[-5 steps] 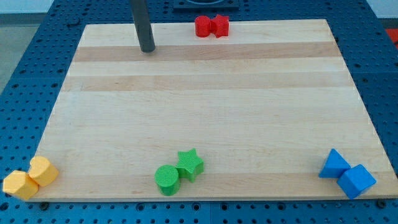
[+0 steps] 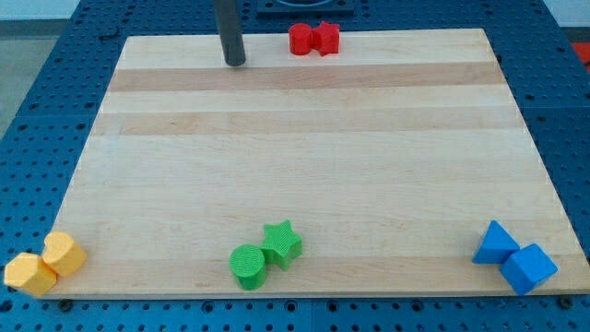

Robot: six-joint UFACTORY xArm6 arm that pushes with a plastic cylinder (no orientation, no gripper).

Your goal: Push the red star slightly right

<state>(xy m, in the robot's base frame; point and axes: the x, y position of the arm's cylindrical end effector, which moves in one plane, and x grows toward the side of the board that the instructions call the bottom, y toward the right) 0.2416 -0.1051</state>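
Observation:
The red star point(image 2: 326, 38) sits at the top edge of the wooden board point(image 2: 304, 157), touching a red cylinder point(image 2: 300, 39) on its left. My tip point(image 2: 236, 63) rests on the board near the top, to the left of both red blocks and a little lower in the view, apart from them by a clear gap.
A green cylinder point(image 2: 248, 266) and a green star point(image 2: 281, 243) touch near the bottom middle. Two yellow blocks point(image 2: 29, 274) point(image 2: 64, 253) sit at the bottom left corner. A blue triangle point(image 2: 495, 244) and a blue cube point(image 2: 528, 268) sit at the bottom right.
My tip has moved to the right and slightly up, closer to the red blocks. No block has moved.

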